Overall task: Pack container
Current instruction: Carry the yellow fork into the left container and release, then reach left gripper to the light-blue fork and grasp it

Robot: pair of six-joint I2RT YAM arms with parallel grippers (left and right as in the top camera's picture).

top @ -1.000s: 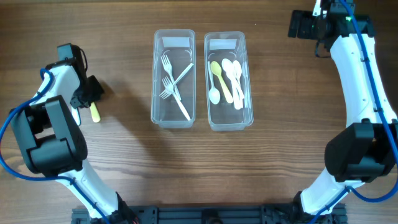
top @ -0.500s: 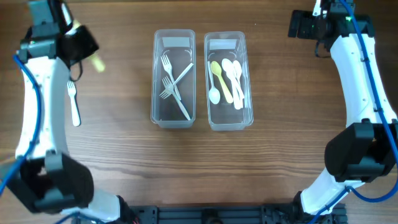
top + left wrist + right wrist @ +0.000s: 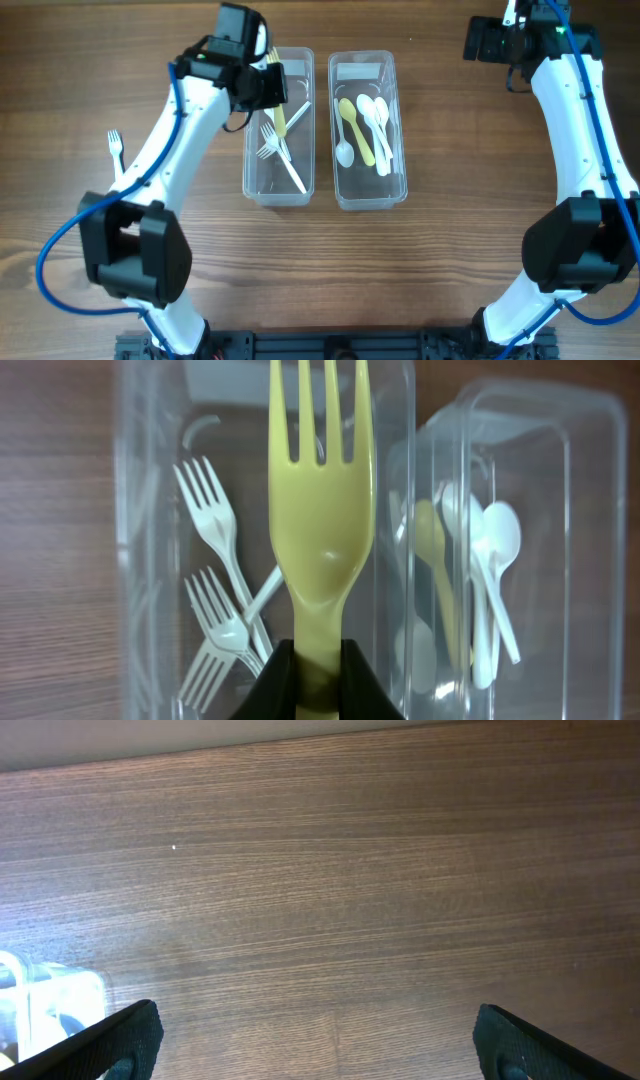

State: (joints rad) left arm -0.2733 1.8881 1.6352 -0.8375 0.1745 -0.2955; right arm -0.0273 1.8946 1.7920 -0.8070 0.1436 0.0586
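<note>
Currently the left gripper (image 3: 318,678) is clamping a yellow fork (image 3: 320,520) by the handle above the fork box (image 3: 256,178), likely needing a low, level release among the white forks (image 3: 215,610), while the right gripper (image 3: 315,1045) is idling open.

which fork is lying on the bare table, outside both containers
The lone white fork on the wood at far left. The other white forks lie inside the left container, and the yellow fork is gripped by the left end effector.

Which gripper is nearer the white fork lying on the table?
Left. The left gripper is over the fork container, right of the white fork; right gripper is beyond both containers.
</note>
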